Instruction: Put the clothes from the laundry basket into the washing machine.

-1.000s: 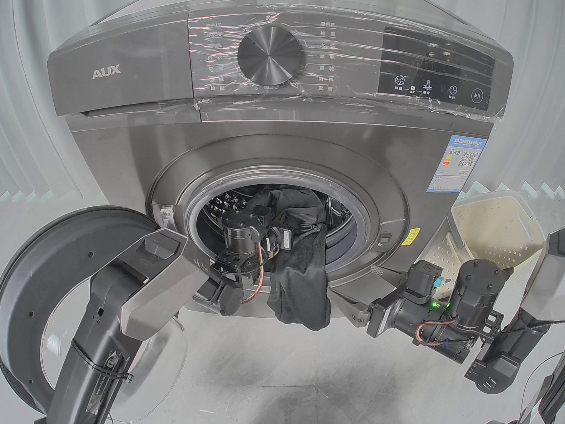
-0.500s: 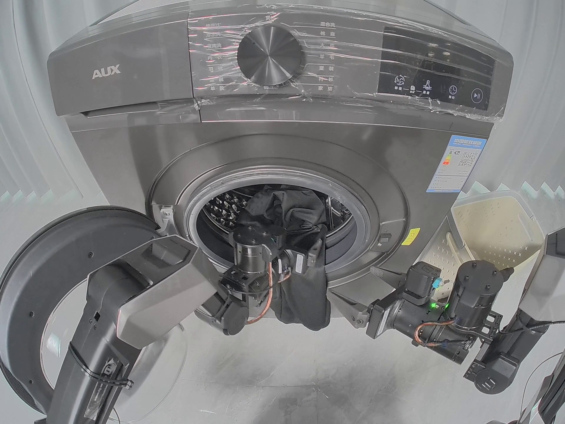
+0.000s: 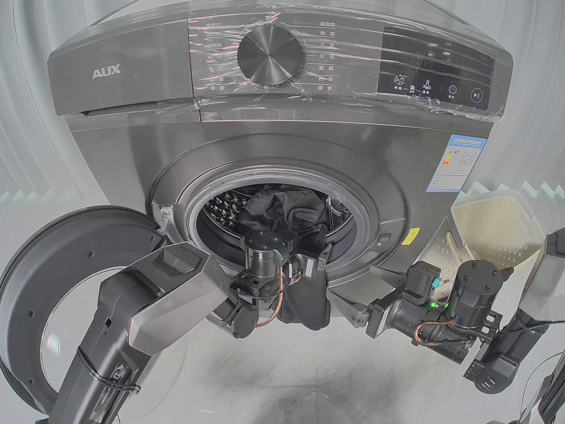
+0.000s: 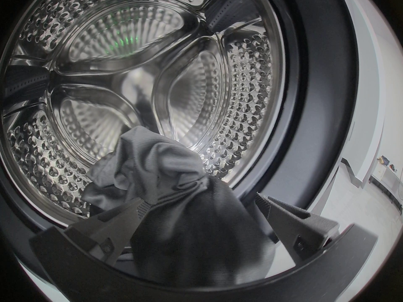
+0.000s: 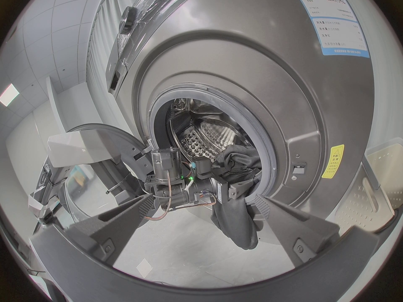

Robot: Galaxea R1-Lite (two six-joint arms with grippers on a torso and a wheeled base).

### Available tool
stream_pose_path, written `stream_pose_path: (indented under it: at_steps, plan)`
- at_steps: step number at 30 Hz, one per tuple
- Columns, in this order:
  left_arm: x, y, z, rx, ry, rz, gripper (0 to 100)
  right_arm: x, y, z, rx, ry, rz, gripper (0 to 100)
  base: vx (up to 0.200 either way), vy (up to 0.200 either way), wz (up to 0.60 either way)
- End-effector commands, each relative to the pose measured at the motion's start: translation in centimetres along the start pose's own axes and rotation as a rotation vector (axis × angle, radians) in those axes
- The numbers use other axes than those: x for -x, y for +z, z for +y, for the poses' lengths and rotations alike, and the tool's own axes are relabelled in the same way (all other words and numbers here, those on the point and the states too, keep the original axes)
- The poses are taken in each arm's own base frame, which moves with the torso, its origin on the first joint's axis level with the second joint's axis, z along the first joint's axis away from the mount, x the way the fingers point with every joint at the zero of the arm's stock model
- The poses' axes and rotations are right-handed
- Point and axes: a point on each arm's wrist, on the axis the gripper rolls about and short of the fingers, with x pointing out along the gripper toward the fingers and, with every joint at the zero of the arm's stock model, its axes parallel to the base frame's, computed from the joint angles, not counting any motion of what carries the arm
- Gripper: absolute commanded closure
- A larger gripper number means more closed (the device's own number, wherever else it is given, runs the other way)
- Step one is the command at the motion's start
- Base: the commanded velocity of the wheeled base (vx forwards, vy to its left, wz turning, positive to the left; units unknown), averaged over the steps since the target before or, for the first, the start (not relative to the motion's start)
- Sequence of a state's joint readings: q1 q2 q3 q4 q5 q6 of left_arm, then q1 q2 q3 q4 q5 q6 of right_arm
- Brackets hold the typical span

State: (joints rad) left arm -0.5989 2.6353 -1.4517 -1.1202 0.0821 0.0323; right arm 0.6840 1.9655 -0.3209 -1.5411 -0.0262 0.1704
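Cloth (image 3: 303,248): dark grey, crumpled, draped over the lower lip of the washer (image 3: 282,148) opening, frame centre. Left wrist view: the bunched end lies inside the perforated drum (image 4: 126,42), between the spread, unclamped fingers of the left gripper (image 4: 199,200). Head view: the other end hangs outside, below the lip. Right gripper (image 5: 203,198): fingers spread, empty, facing the opening.
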Motion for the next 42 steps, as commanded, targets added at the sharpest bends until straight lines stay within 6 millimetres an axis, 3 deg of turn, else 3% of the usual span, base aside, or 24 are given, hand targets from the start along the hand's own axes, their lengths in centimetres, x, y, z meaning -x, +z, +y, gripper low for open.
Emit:
stream_pose_path:
  at_steps: [1,7,8,20,32,40,41,42]
  plan:
    - [-0.5,-1.1,0.1,0.0,0.004,0.01,0,0.0,0.0,0.0,0.0,0.001,-0.002,0,0.0,0.0,0.0]
    - [-0.6,-2.1,0.2,-0.001,0.008,0.026,0,-0.1,0.1,0.0,0.0,0.001,-0.005,0,0.0,0.0,0.0]
    - [-0.6,-2.2,0.3,-0.003,0.01,0.026,100,-0.1,0.1,0.0,0.0,0.001,-0.005,0,0.0,0.0,0.0]
    - [-1.8,0.0,0.9,0.011,0.042,-0.08,100,-0.1,0.2,0.0,-0.002,0.002,-0.01,0,0.0,0.0,0.0]
    - [-3.2,4.6,5.2,0.021,0.174,-0.247,100,-0.1,0.4,0.1,0.0,0.003,-0.017,0,0.0,0.0,0.0]
    - [-2.8,3.5,4.6,0.018,0.162,-0.203,100,-0.2,0.3,0.0,0.0,0.003,-0.016,0,0.0,0.0,0.0]
    - [-2.8,3.4,4.5,0.017,0.158,-0.195,0,-0.2,0.3,0.0,0.0,0.003,-0.016,0,0.0,0.0,0.0]
    - [-2.8,3.3,4.1,0.017,0.15,-0.192,0,-0.2,0.3,0.0,0.0,0.003,-0.016,0,0.0,0.0,0.0]
